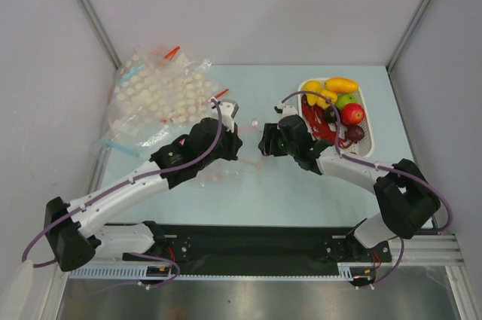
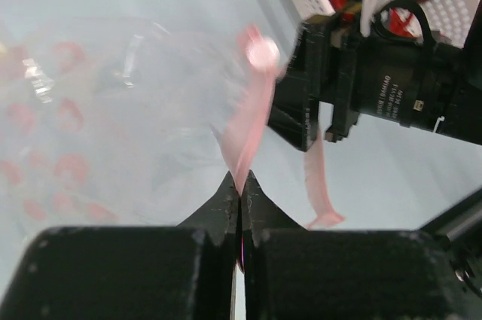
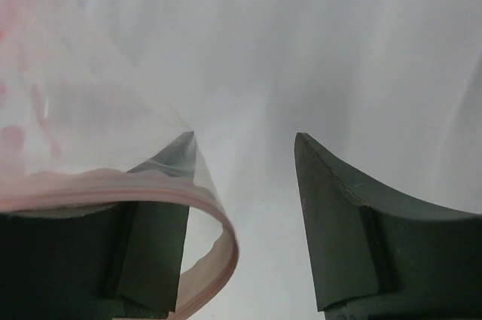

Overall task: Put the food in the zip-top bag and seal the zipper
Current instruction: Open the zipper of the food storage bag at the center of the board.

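The clear zip-top bag (image 1: 220, 174) hangs crumpled above the table between my two grippers. My left gripper (image 1: 239, 144) is shut on its pinkish-red zipper (image 2: 252, 120), pinching the strip at the fingertips (image 2: 241, 184). My right gripper (image 1: 263, 144) faces it, open; in the right wrist view (image 3: 245, 147) the zipper strip (image 3: 215, 211) loops round the left finger (image 3: 162, 184) and clear film drapes over it. The food sits in a white basket (image 1: 305, 88): yellow pepper (image 1: 319, 94), mango (image 1: 342, 84), green apple (image 1: 346, 100), red apple (image 1: 352, 114), purple fruit (image 1: 355, 133), red lobster (image 1: 322, 120).
A pile of white-dotted clear bags (image 1: 162, 92) lies at the back left. The basket stands at the back right, close to the right arm. A black mat (image 1: 248, 241) runs along the near edge. Grey walls close in both sides.
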Robot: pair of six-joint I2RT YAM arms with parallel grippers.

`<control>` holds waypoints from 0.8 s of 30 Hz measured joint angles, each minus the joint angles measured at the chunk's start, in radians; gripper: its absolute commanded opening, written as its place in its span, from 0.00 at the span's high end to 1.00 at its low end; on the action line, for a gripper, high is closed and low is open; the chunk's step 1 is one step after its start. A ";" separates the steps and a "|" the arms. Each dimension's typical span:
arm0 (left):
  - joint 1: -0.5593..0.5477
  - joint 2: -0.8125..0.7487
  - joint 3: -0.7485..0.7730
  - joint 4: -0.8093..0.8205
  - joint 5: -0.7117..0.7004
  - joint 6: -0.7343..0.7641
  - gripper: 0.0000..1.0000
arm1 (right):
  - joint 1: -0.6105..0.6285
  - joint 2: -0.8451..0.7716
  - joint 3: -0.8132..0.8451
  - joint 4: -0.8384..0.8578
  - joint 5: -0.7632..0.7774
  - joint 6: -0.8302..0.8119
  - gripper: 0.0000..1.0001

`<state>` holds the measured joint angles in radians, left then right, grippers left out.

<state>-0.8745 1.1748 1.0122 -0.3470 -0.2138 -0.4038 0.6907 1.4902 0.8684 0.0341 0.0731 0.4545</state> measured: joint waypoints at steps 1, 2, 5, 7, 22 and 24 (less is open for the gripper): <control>0.000 -0.014 0.000 -0.006 -0.030 -0.002 1.00 | -0.009 0.011 0.004 -0.011 0.002 0.006 0.40; 0.000 -0.025 0.000 -0.013 -0.060 -0.005 1.00 | -0.018 0.024 0.007 -0.025 0.003 0.011 0.39; 0.000 -0.039 0.000 -0.030 -0.127 -0.007 1.00 | -0.027 0.030 0.007 -0.041 0.002 0.024 0.39; -0.001 -0.035 0.000 -0.038 -0.146 -0.007 1.00 | -0.027 0.028 0.008 -0.041 -0.002 0.024 0.36; -0.001 0.187 0.013 -0.007 -0.141 -0.005 1.00 | -0.026 -0.156 -0.060 0.006 -0.100 -0.023 0.15; -0.001 0.201 0.013 -0.005 -0.142 -0.004 1.00 | -0.026 -0.165 -0.063 0.010 -0.106 -0.027 0.15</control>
<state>-0.8757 1.3754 1.0248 -0.3523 -0.3553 -0.4076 0.6651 1.3254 0.8055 0.0437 -0.0334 0.4278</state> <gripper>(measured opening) 0.011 0.850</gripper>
